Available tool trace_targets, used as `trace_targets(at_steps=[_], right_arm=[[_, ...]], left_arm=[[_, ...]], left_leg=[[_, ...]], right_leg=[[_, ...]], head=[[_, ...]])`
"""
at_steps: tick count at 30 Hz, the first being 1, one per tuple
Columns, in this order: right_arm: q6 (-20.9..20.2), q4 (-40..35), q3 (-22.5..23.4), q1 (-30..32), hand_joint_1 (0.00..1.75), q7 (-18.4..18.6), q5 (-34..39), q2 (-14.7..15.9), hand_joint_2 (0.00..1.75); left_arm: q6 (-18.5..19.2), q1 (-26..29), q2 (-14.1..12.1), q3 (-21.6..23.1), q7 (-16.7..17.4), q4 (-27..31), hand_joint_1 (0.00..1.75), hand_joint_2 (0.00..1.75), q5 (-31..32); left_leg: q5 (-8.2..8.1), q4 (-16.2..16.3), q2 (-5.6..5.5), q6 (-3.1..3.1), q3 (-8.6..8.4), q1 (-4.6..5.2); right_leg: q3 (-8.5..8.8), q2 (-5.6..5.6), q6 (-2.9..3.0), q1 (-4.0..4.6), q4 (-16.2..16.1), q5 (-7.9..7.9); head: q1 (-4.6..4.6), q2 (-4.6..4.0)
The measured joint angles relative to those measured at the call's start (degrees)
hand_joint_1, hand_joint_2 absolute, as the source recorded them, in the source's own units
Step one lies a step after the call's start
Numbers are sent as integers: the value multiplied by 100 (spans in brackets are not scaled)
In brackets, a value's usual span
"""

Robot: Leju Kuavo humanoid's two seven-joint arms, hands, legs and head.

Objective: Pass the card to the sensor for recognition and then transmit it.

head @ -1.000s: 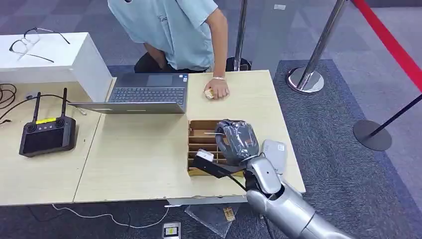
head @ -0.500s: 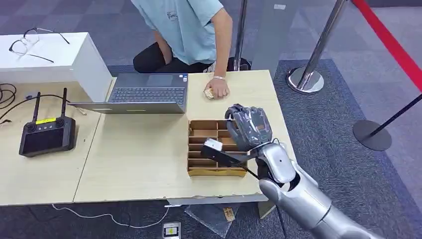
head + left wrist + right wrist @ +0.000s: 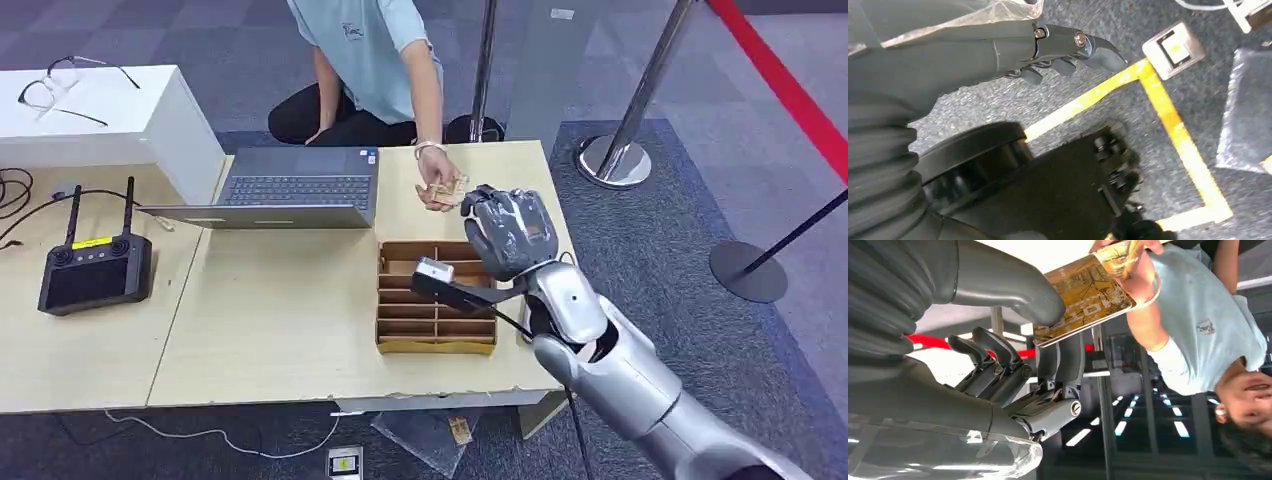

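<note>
Reaching forward, right hand (image 3: pixel 510 232) pinches card (image 3: pixel 1083 295) beside person's hand (image 3: pixel 436 190).

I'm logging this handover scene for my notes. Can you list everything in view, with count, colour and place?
cards: two, gold, one pinched by the right robot hand, the other in the person's hand
divided box: one, brown, on the table near the front edge
table: one, light wood
laptop: one, grey, open, at the back of the table
remote controller: one, black, two antennas, on the left table
white box: one, back left
glasses: one pair, on the white box
barrier posts: metal, on the carpet at right
person: one, light blue shirt, behind the table
right robot hand: grey, raised over the table
left robot hand: grey, hanging above the floor
</note>
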State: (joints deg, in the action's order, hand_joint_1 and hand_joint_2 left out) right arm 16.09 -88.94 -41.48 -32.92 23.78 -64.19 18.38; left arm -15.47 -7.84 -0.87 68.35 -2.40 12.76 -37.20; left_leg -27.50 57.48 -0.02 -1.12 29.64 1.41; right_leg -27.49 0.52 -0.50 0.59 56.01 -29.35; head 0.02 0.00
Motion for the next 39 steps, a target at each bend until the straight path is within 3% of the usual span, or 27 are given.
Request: trace_targets(at_steps=[15,24,39], right_arm=[[98,542,-210,-523,175,-214,70,-52,175],[418,954,-352,-533,175,-278,105,-227,175],[380,1375,-409,-496,175,-203,-170,-232,175]], left_arm=[[116,-173,48,-2,81,0,0,175,-5],[26,-264,46,-13,20,0,0,175,-16],[9,-145,42,-13,33,0,0,175,-44]], left_leg=[[0,0,-1,0,7,0],[0,0,0,0,7,0],[0,0,0,0,7,0]], right_leg=[[-5,0,0,0,0,0],[-5,0,0,1,0,0],[-6,0,0,0,0,0]], head=[[0,0],[0,0],[0,0]])
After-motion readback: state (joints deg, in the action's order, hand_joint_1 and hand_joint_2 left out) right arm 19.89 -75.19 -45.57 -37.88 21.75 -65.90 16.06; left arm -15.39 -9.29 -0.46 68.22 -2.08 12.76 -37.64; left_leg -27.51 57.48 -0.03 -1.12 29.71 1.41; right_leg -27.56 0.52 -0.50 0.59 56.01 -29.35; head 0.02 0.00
